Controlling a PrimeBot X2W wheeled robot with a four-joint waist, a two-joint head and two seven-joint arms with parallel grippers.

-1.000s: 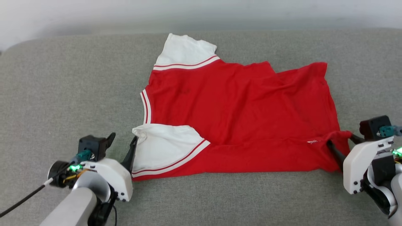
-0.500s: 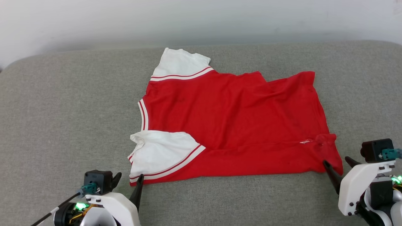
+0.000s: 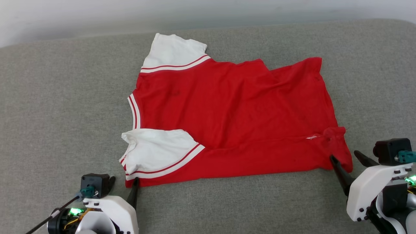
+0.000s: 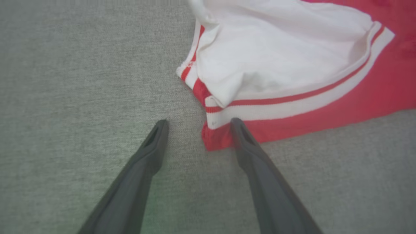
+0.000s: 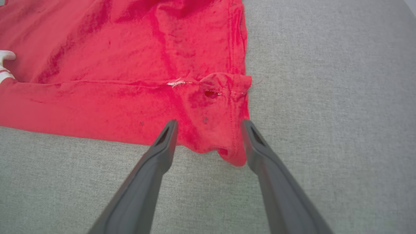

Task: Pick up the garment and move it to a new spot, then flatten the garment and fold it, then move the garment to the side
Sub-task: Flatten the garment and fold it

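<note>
The garment [image 3: 234, 113] is a red shirt with white sleeves and lies spread on the grey cushion [image 3: 65, 97], collar to the left and hem to the right. Its near edge is folded over in a long strip. My left gripper [image 3: 123, 184] stands open at the near left corner. In the left wrist view the left gripper [image 4: 198, 122] has its right finger touching the red corner below the white sleeve [image 4: 276, 58]. My right gripper [image 3: 344, 156] is open at the near right hem corner. In the right wrist view the right gripper [image 5: 208, 122] has the bunched corner of the garment [image 5: 211, 107] between its fingers, ungripped.
The grey cushion [image 5: 325, 97] runs wide on all sides of the shirt. A pale wall [image 3: 97, 16] rises behind its rounded far edge. A thin black cable [image 3: 48, 219] trails from my left wrist at the lower left.
Both grippers have drawn back a little toward the near edge, but are still at the shirt's near corners. The shirt lies as it did. The head camera has shifted.
</note>
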